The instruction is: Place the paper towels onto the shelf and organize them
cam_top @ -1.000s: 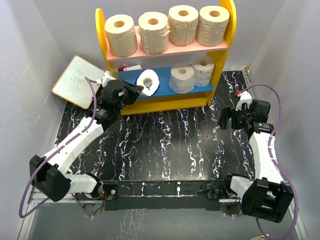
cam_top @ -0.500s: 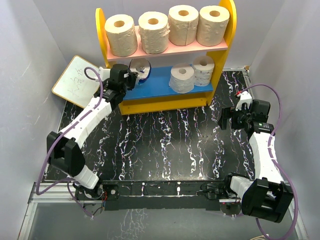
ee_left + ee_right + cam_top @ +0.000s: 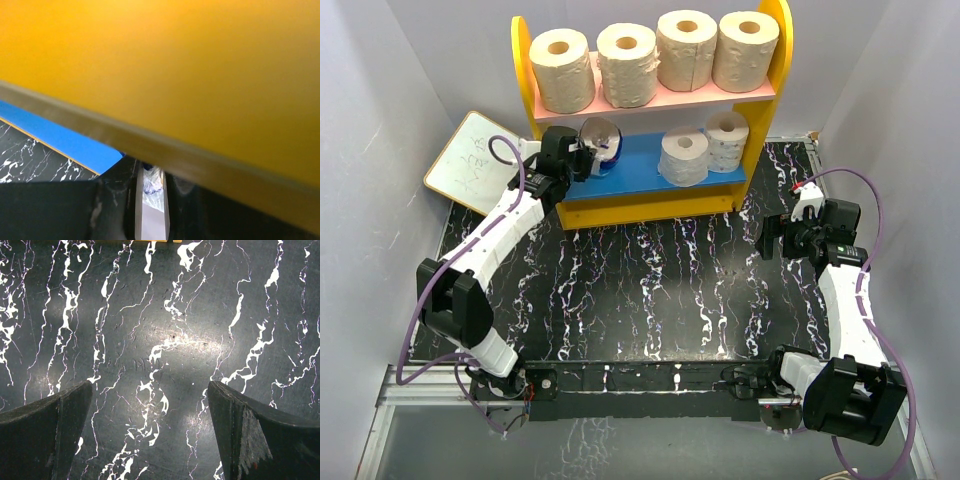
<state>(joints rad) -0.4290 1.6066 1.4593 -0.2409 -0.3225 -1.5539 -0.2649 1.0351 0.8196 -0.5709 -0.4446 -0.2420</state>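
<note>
The shelf stands at the back of the table. Four tan paper towels stand in a row on its pink upper board. Two white rolls stand at the right of the blue lower board. My left gripper reaches into the left end of the lower tier, shut on the blue-wrapped roll. In the left wrist view the wrapper shows pinched between the close-set fingers, under the shelf's yellow panel. My right gripper is open and empty above the table.
A flat whiteboard leans at the back left, just behind my left arm. White walls close in on both sides. The black marbled table stretches in front of the shelf.
My left gripper has carried the blue-wrapped roll from the front of the lower board back and left into the tier's left end. The right arm has not moved.
</note>
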